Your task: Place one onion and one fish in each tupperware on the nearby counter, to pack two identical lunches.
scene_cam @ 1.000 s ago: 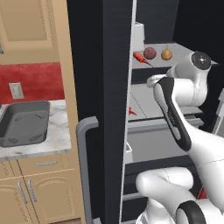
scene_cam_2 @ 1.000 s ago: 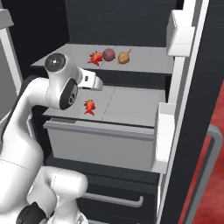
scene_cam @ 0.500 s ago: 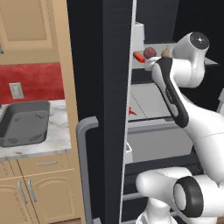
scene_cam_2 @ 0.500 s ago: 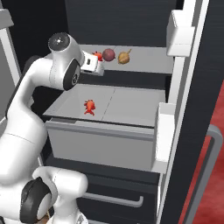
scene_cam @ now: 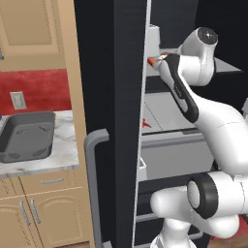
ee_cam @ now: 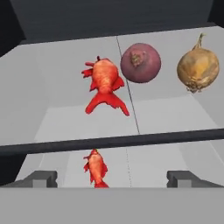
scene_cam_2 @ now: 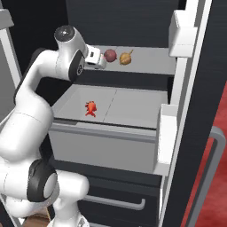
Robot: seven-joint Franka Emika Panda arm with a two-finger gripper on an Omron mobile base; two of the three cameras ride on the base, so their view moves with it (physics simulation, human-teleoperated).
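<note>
Hand view: upper-shelf fish (ee_cam: 104, 85) is catalogued just ahead of the spread, empty gripper (ee_cam: 113, 178), tail pointing nearward.

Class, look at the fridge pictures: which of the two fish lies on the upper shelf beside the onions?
The larger-looking fish, just left of the purplish-red onion; the other fish lies alone on the lower shelf.

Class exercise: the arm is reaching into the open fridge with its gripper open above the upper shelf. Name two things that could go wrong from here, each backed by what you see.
1. The red-orange fish on the upper shelf lies very near the purplish-red onion; the open gripper might nudge the onion, which may roll.
2. A second red-orange fish lies on the lower shelf; it could be overlooked.
</note>
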